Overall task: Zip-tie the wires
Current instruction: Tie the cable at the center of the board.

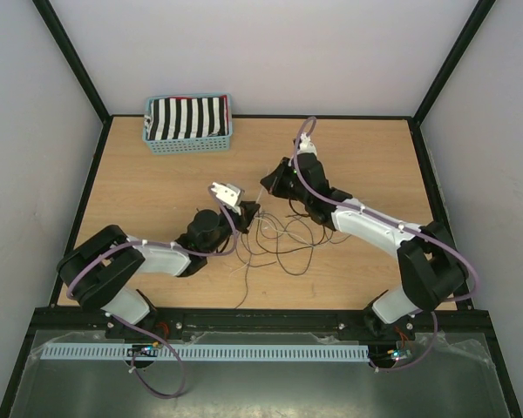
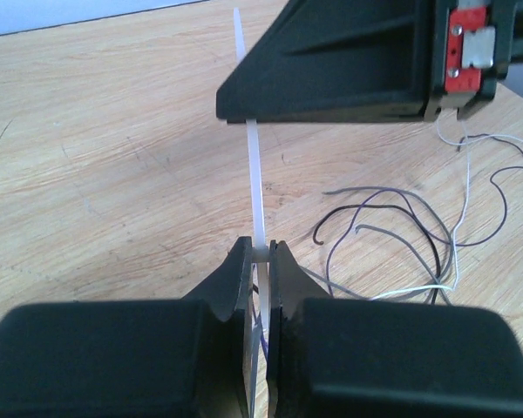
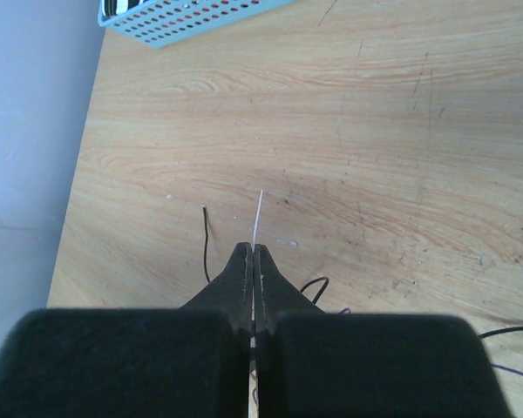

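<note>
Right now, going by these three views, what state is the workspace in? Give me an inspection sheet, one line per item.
Surface: wooden table, pale, faintly scratched.
Job's things: wires lie in loose curls at mid-table. The white zip tie is stretched between the two arms. I cannot tell if it loops the wires.
Clutter: blue basket holding a striped cloth, far left corner.
Grippers: left gripper fingers shut on the zip tie; right gripper fingers shut on its thin end.
Cables: purple cables run along both arms.
Surroundings: white walls, black frame, slotted white duct at the near edge.
</note>
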You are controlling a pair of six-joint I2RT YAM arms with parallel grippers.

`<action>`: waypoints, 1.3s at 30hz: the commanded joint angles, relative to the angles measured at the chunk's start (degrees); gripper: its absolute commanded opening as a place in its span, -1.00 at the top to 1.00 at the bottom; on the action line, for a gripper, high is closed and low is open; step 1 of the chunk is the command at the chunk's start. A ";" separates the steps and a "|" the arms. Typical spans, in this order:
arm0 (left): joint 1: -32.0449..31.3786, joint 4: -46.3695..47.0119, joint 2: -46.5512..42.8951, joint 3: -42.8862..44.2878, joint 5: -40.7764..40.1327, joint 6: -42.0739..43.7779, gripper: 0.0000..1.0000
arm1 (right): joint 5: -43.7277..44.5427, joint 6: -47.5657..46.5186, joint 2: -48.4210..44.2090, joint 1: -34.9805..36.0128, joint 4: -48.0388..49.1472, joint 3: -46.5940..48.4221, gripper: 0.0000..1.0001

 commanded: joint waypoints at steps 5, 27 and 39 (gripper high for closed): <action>-0.39 1.33 -0.20 -2.70 -1.55 -0.58 1.00 | 4.67 -1.11 1.64 -0.60 1.50 4.60 1.00; -0.39 1.31 -4.38 -7.92 -4.35 1.08 1.00 | 5.11 -3.07 1.17 -1.67 -0.54 9.69 1.00; -0.30 1.21 -5.57 -8.66 -5.41 1.32 1.00 | 0.73 -3.97 1.03 -1.97 -0.01 11.85 1.00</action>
